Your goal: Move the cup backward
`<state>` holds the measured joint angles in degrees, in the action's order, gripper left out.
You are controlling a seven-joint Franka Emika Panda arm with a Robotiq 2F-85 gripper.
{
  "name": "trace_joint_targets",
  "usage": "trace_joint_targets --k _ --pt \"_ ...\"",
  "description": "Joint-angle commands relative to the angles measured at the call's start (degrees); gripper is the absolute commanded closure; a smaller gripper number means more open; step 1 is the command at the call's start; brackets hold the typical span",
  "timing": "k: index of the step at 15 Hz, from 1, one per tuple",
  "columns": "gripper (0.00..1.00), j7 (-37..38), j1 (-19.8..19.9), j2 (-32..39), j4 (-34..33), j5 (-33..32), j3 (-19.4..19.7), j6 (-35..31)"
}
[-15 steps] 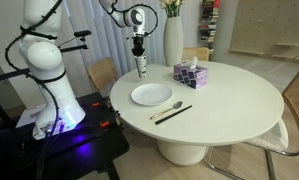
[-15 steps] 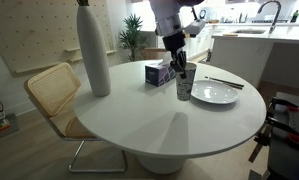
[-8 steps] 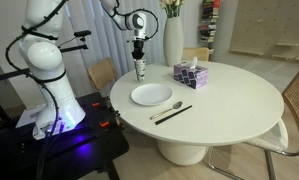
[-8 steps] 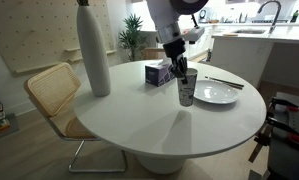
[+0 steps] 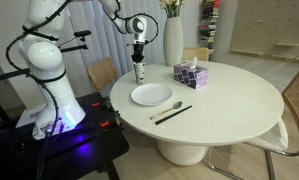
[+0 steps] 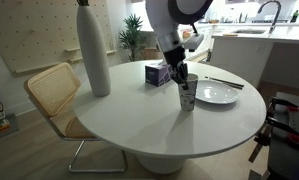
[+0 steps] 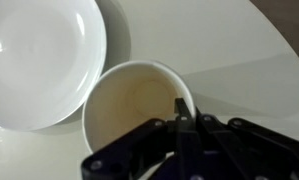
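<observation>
Gripper [image 5: 140, 63] pointing down at a tilt from the arm, clamped on the rim of the cup [image 5: 141, 74]. In the wrist view one finger [image 7: 179, 104] lies inside the cup wall and the other outside it, with the wall pinched between them.

The cup [image 7: 134, 100] hangs directly under the gripper [image 7: 186, 120]. Its pale interior is empty. In an exterior view the cup [image 6: 187, 95] is upright, with a dark patch on its white side. Whether its base touches the table [image 5: 229, 100] or hangs just above it cannot be told.

Just beside the gripper lies a round white plate [image 7: 34, 50], with nothing on it. Its rim is close to the cup but apart from it. In both exterior views the plate [image 5: 151, 95] [image 6: 217, 95] lies flat on the round white table.

Near the gripper [image 6: 178, 76], on the side away from the plate, stands a patterned tissue box [image 6: 156, 73] [image 5: 190, 76] with a tissue rising from its top.

Farther from the gripper stands a tall white vase [image 5: 173, 42] [image 6: 93, 55], upright and well apart from the cup. Flowers [image 5: 172, 8] show at its mouth in an exterior view.

Beyond the plate from the gripper lie a spoon [image 5: 169, 106] and a dark utensil [image 5: 173, 114], side by side on the table.
</observation>
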<state>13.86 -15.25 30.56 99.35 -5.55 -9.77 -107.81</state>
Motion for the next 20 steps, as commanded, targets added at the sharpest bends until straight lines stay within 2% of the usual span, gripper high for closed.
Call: trace_joint_targets --k 1,5,6,7,9,18,20 --pt "0.99 0.8 -1.1 0.1 1.2 0.4 1.0 -2.7" --pt "0.99 0.9 -1.4 -0.2 1.8 0.4 1.0 -3.6" --pt "0.93 0.8 -1.4 -0.3 1.8 0.4 1.0 -3.7" --pt "0.7 0.7 -1.4 -0.4 1.9 0.4 1.0 -3.7" --pt "0.67 0.8 -1.4 -0.5 2.0 0.3 1.1 -3.9" --pt "0.02 0.6 -1.1 -0.9 1.9 0.3 1.5 -3.4" --pt "0.0 0.6 -1.1 -0.9 1.8 0.4 1.5 -3.2"
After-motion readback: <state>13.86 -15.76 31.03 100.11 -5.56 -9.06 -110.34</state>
